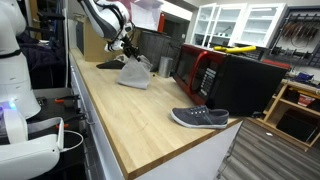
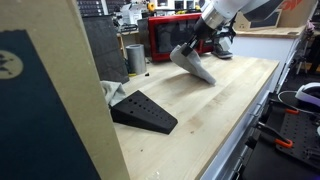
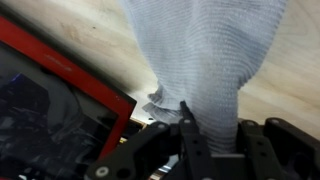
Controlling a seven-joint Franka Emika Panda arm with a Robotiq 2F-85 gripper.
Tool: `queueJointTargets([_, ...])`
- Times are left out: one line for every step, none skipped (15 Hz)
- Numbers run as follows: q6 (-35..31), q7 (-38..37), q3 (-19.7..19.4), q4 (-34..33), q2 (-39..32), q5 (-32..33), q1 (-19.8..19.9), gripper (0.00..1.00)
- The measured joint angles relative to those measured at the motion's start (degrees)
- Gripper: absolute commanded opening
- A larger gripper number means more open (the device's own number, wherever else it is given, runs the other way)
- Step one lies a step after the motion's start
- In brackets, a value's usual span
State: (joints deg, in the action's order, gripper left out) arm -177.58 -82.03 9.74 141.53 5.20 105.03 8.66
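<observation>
Grey knit cloth hangs at a slant from the hand, which is clamped shut on its upper end. The cloth's long axis slants steeply in an exterior view, and its low end is at or just off the tabletop; contact cannot be told. Spot is the far end of the tabletop, just in front of the red-fronted microwave; 1 shoe lies flat well apart at the near right edge, and a black wedge sits apart too.
</observation>
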Motion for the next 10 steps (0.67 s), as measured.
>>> queueJointTargets([0.00, -2.83, -0.46, 0.03, 0.80, 1.51, -0.02, 0.04])
queueJointTargets([0.00, -5.28, -0.83, 0.18, 1.28, 3.03, -0.03, 0.04])
queueJointTargets([0.00, -7.31, -1.18, 0.46, 1.37, 4.17, -0.05, 0.04])
queueJointTargets([0.00, -8.77, -1.47, 0.86, 1.17, 4.99, -0.07, 0.04])
queueJointTargets([0.00, -9.66, -1.69, 1.23, 0.62, 5.21, -0.07, 0.04])
queueJointTargets([0.01, -10.10, -1.83, 1.53, -0.25, 5.21, -0.08, 0.04])
queueJointTargets([0.04, -10.65, -1.84, 1.57, -1.43, 5.21, -0.14, 0.04])
queueJointTargets([0.05, -11.10, -1.80, 1.41, -2.73, 5.21, -0.28, 0.04])
queueJointTargets([0.09, -11.88, -1.66, 1.08, -3.99, 5.21, -0.49, 0.04])
queueJointTargets([0.14, -12.74, -1.39, 0.51, -5.19, 5.21, -0.77, 0.04])
